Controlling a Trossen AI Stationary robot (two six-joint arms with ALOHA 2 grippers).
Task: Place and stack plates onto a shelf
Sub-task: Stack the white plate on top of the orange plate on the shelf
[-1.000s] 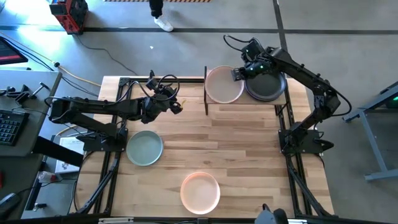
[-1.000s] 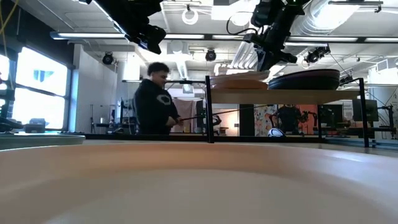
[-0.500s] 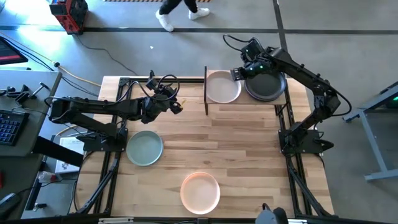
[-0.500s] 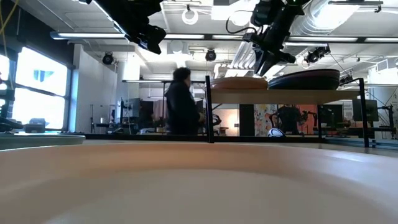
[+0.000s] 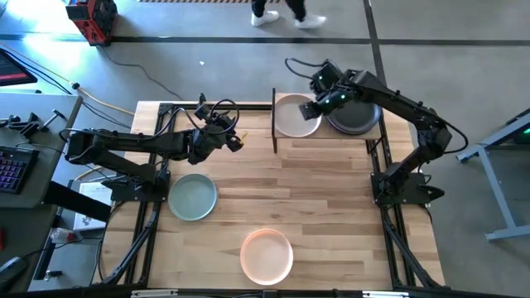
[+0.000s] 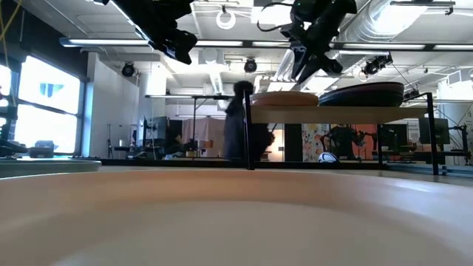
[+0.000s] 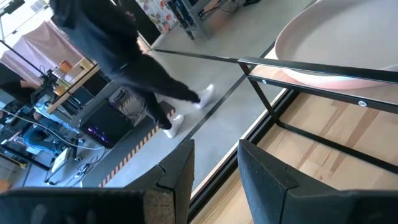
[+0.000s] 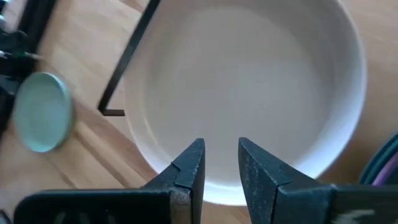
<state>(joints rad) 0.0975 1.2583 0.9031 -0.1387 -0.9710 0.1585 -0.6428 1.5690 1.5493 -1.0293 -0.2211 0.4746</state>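
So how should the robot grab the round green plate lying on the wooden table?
Probably by its raised rim. The round sage green plate lies flat on the wooden table, so only the edge gives the fingers something to pinch. Come from above on the side facing the left gripper, one finger inside the rim, one outside. That gripper is the nearest.

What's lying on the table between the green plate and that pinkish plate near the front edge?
Nothing: in the high view, only bare wooden tabletop lies between the round sage green plate and the round peach-pink plate.
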